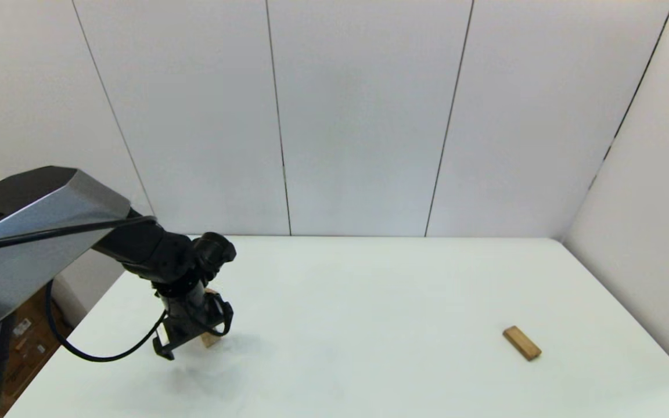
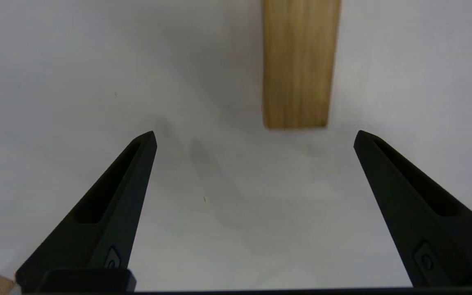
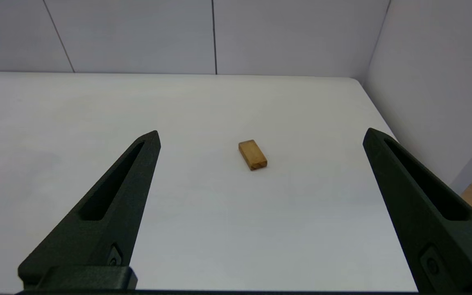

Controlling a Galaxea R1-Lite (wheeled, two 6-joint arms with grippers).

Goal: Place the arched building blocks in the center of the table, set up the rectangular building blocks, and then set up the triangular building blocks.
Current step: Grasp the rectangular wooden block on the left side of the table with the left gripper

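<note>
My left gripper (image 1: 186, 342) pointed down, fingers spread wide and empty, beside what looked like the arched building blocks (image 2: 296, 61) on the table's (image 1: 369, 302) left.

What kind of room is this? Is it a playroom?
More likely a robot test room: a bare white table boxed in by plain white wall panels, with only wooden blocks on it and a robot's left tool over one.

On the table (image 1: 369, 302), a block (image 1: 211, 339), possibly the arched one, lies far left; the rectangular slab (image 1: 521, 342) far right.
</note>
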